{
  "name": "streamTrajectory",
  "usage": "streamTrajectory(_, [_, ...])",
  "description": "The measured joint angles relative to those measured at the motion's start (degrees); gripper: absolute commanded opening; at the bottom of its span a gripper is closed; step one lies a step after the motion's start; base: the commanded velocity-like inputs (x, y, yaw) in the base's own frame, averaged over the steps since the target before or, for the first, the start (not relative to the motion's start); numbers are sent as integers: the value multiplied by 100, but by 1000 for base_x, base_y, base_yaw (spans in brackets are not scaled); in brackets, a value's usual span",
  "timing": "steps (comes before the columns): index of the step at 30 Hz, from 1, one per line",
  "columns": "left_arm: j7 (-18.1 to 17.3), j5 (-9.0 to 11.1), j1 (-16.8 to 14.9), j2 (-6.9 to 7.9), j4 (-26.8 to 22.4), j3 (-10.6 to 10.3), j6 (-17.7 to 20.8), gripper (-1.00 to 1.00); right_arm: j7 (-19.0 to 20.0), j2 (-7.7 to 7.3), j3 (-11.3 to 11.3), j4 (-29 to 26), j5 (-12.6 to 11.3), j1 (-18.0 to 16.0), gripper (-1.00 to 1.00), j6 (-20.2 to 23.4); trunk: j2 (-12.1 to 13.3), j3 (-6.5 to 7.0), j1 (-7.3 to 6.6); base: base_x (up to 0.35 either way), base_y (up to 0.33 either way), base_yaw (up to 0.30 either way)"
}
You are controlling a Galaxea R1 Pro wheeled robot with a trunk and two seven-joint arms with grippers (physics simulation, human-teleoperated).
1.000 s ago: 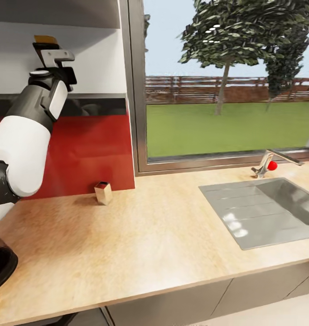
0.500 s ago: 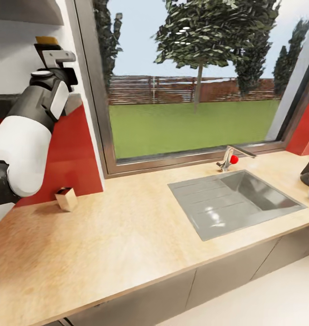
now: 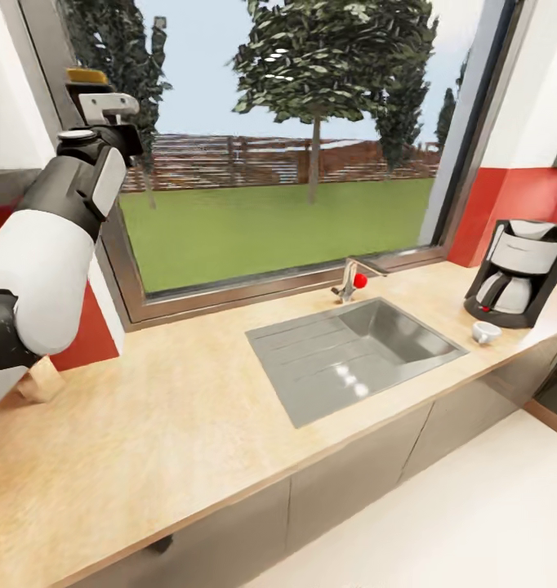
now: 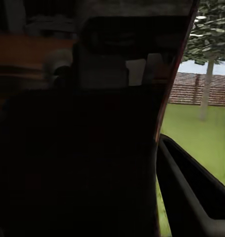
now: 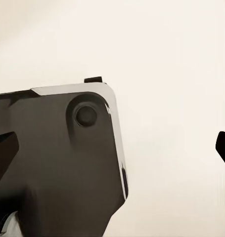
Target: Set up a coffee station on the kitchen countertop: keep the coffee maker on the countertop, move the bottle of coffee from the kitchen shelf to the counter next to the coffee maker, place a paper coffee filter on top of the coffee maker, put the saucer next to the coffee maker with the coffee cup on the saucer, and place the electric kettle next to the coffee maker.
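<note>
The coffee maker (image 3: 519,273) stands on the kitchen countertop (image 3: 189,425) at the far right, against the red wall. A small white coffee cup (image 3: 484,331) sits on the worktop just in front of it. My left gripper (image 3: 95,94) is raised high at the left, shut on the bottle of coffee, whose tan-yellow cap (image 3: 84,75) shows above the fingers. In the left wrist view the dark bottle (image 4: 82,158) fills the space beside one finger (image 4: 191,192). In the right wrist view my right gripper (image 5: 112,148) is open, with a fingertip (image 5: 223,148) at the picture's edge.
A steel sink (image 3: 352,355) with a red-knobbed tap (image 3: 354,282) is set into the worktop between my left arm and the coffee maker. A small tan box (image 3: 40,380) stands by the wall at the left. A large window runs behind the sink. Dark cabinets and pale floor lie below.
The camera has swung to the right: the sink slid left across the picture and the coffee maker and cup came into view. The left arm keeps its raised pose with the bottle.
</note>
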Motion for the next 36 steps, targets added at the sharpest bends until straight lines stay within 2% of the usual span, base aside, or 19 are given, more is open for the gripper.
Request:
streamTrajectory(4, [-12, 32, 190, -69, 3, 8, -18, -100, 4, 4, 0, -6, 0, -1, 100, -5, 1, -1, 0, 0, -272, -265])
streamTrajectory(7, [-115, 47, 688, -247, -4, 11, -97, -100, 3, 29, 0, -17, -6, -2, 100, -15, 2, -2, 0, -2, -272, -171])
streamTrajectory(9, [-167, 31, 842, -279, -22, 10, -107, -100, 1, 32, 0, -18, -6, -1, 100, -16, 1, -1, 0, -29, -241, -59])
streamTrajectory(13, [-454, 17, 1465, -317, -407, 15, -127, -100, -3, 35, 0, -12, -3, -2, 100, -29, 1, 0, 1, -17, -83, -14])
streamTrajectory(14, [-556, 22, 1668, -320, -599, 16, -128, -100, -3, 35, 0, -11, -2, -2, 100, -30, -1, -1, -1, -5, -23, -4])
streamTrajectory(17, [-1009, 21, 2685, -325, -1557, 12, -122, -100, -7, 35, 4, -9, -5, -2, 100, -42, -3, -1, -1, -2, -9, -1])
streamTrajectory(20, [-1379, 12, 3417, -319, -2162, -1, -121, -100, -16, 35, 4, -9, -7, -1, 100, -49, -1, -1, 0, 0, -2, 0])
streamTrajectory(21, [-1684, 28, 3824, -318, -2563, -13, -117, -100, -18, 35, 2, -9, -7, -2, 100, -51, -5, -1, -2, 0, 0, 0])
streamTrajectory(22, [-1776, -3, 3967, -315, -2615, -11, -122, -100, -18, 35, 1, -9, -7, -3, 100, -53, 4, -1, 2, 0, 0, 0])
streamTrajectory(23, [-2027, 8, 4274, -315, -2892, -18, -124, -100, -19, 35, 1, -9, -8, 0, 100, -56, -4, -1, -2, 0, 0, 0])
streamTrajectory(24, [-2103, -21, 4400, -312, -2974, -14, -125, -100, -19, 35, 1, -9, -8, 0, 100, -56, 2, -1, 1, 0, 0, 0])
streamTrajectory(27, [-2481, -26, 5157, -305, -3545, -19, -126, -100, -19, 35, 0, -11, -8, 1, 100, -58, 0, -1, 0, 0, 0, 0])
streamTrajectory(28, [-2595, 16, 5602, -308, -3950, -25, -124, -100, -19, 35, 0, -16, -8, -2, 100, -59, -5, 0, -2, 0, 0, 0])
streamTrajectory(29, [-2694, 18, 6195, -309, -4108, -45, -125, -100, -19, 35, 5, -18, -5, -3, 100, -59, -4, 0, -1, 0, 0, 0])
streamTrajectory(30, [-2708, -27, 6460, -308, -3877, -72, -150, -100, -19, 35, 6, -18, -6, -2, 100, -59, 2, -1, 1, 0, 0, 0])
streamTrajectory(31, [-2714, -30, 6475, -309, -3717, -93, -175, -100, -19, 35, 7, -18, -6, -1, 100, -60, 2, -1, 1, 0, 0, 0])
streamTrajectory(32, [-2724, -23, 6563, -310, -4036, -141, -266, -100, -19, 35, 7, -18, -6, -3, 100, -63, 1, 0, 1, 0, 0, 0])
streamTrajectory(33, [-2729, 11, 6658, -311, -4133, -197, -413, -100, -19, 35, 6, -18, -7, -4, 100, -64, -5, 1, -2, 0, 0, 0])
streamTrajectory(36, [-2726, -27, 7039, -315, -4124, -365, -915, -100, -21, 28, -23, -34, -23, -2, 100, -54, -1, -1, 0, 0, 0, 0])
